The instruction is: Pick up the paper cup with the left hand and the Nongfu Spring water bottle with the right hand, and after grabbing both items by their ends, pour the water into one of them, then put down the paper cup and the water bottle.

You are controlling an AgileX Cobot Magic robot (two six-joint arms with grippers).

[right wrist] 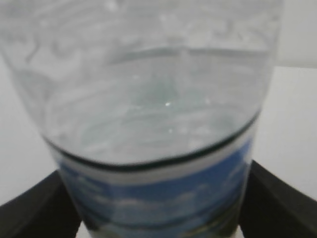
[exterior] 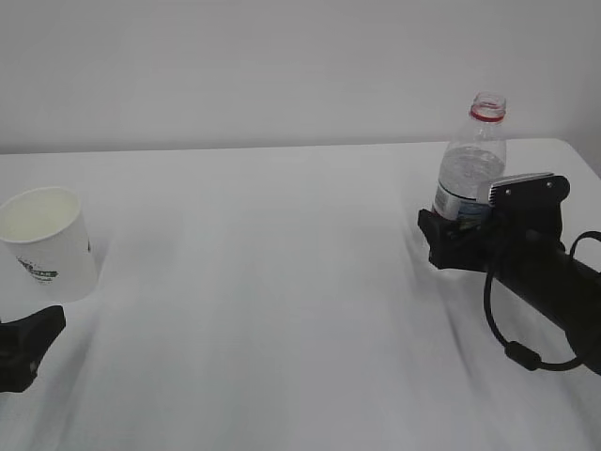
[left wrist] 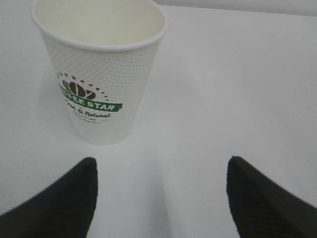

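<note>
Exterior view: white table (exterior: 282,310) fills the lower two thirds of the frame; its far edge runs across about a third of the way down and its right corner shows at upper right, close behind the Nongfu Spring water bottle (exterior: 472,155). Broad bare tabletop lies between the two objects, which stand well apart. The paper cup (exterior: 49,242) stands upright at far left, mouth open, cream interior, no liquid visible inside. The left hand (exterior: 26,346) sits at the lower-left corner, just below the cup and not touching it. Left wrist view: both black fingertips (left wrist: 64,198) sit in the lower corners, spread wide, with bare table between them; the cup (left wrist: 101,69) is in the upper left of the frame, ahead of the tips and outside the gap, so nothing is held. Green-and-black logo faces this camera. Bottle stands upright at right, uncapped, red neck ring at top, clear water in the lower body. The right hand (exterior: 460,230) reaches in from the lower right, with its fingers either side of the bottle's label band. Right wrist view: the bottle (right wrist: 148,124) fills the frame, waterline visible above the label; black fingers (right wrist: 34,208) flank it at both lower corners, jaws wide. Whether the pads actually press the plastic, I cannot tell.
</note>
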